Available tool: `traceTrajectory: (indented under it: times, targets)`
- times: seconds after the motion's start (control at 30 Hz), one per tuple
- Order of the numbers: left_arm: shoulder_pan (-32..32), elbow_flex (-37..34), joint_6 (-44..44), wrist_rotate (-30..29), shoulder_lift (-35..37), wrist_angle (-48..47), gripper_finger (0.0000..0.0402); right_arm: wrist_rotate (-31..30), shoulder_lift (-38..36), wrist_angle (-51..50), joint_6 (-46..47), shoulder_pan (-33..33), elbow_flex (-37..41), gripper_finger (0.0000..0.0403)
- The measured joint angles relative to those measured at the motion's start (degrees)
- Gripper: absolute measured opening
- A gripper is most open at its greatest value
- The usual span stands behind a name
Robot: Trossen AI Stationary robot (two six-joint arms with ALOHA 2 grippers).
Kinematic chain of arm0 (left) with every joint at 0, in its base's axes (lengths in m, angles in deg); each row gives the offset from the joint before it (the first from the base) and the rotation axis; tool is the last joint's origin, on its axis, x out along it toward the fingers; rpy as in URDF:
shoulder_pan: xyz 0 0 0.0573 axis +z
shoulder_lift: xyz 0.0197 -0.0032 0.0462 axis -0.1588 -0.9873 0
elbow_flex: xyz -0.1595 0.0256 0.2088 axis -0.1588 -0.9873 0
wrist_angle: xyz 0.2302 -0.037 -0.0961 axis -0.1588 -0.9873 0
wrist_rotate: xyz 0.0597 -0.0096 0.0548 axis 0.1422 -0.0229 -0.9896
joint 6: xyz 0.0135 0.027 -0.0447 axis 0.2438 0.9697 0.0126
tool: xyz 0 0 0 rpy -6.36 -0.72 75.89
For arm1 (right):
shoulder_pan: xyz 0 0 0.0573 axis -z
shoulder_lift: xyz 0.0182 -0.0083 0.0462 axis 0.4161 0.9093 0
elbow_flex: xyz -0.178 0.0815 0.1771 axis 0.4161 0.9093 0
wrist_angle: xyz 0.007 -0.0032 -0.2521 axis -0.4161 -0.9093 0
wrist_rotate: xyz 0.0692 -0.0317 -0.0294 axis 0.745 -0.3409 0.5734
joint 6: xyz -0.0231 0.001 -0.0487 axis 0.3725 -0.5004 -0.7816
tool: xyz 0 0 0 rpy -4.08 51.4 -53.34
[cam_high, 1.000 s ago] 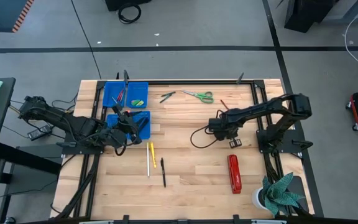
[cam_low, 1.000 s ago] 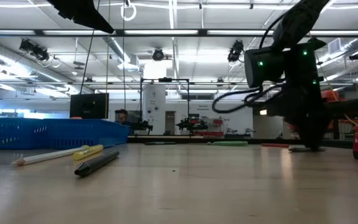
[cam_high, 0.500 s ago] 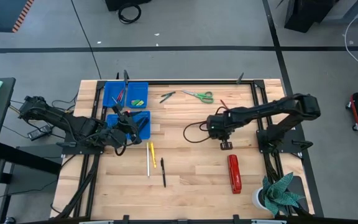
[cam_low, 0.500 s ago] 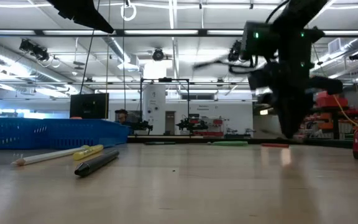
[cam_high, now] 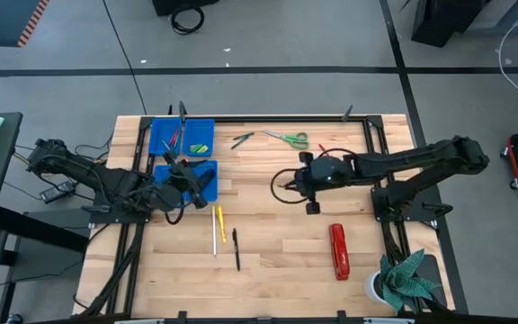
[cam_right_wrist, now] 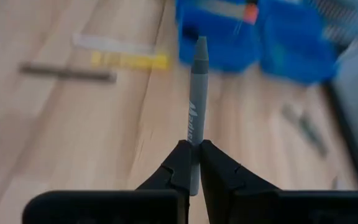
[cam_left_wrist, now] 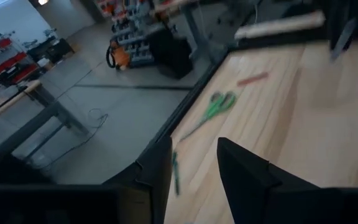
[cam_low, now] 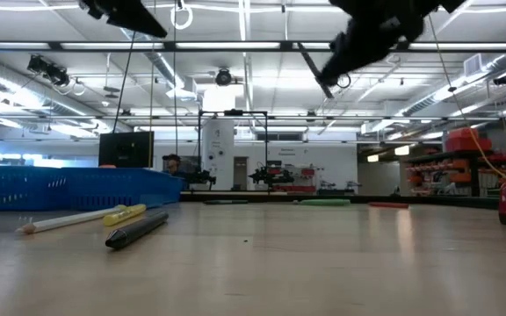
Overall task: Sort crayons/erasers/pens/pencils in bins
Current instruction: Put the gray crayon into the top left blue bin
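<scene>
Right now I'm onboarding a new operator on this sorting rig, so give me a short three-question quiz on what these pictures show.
1. True or false: the right gripper is shut on a grey crayon.
2. Which item lies at the table's far edge, right of the blue bins? A) the green-handled scissors B) a cup C) a roll of tape
3. Fill in: the red stapler lies on the table's ___ side, seen from above.

Key: 1 true; 2 A; 3 right.

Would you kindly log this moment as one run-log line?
right gripper: shut on grey crayon, lifted mid-table | left gripper: open, empty, by bins | loose: pencils, scissors, stapler
</scene>
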Motion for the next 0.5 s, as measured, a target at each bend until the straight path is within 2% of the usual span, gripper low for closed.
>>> traceTrajectory:
  times: [0.1, 0.2, 0.27, 0.5]
  targets:
    - [0.0, 0.0, 4.0, 4.2, 0.0, 4.8, 0.0144, 1.4, 0.9, 10.5, -3.1, 0.1, 0.2, 0.0029]
    - [0.0, 0.0, 9.4, 12.1, 0.0, 7.0, 0.0148, 7.1, 2.8, 22.4, -7.1, 0.0, 0.1, 0.0029]
    - [0.0, 0.0, 11.7, 15.1, -0.1, 8.5, 0.0148, 11.1, 4.2, 28.2, -9.6, 0.1, 0.2, 0.0029]
    - [0.0, 0.0, 18.6, 23.5, -0.5, 14.4, 0.0140, 17.6, 8.2, 39.5, -14.8, 0.1, 0.2, 0.0029]
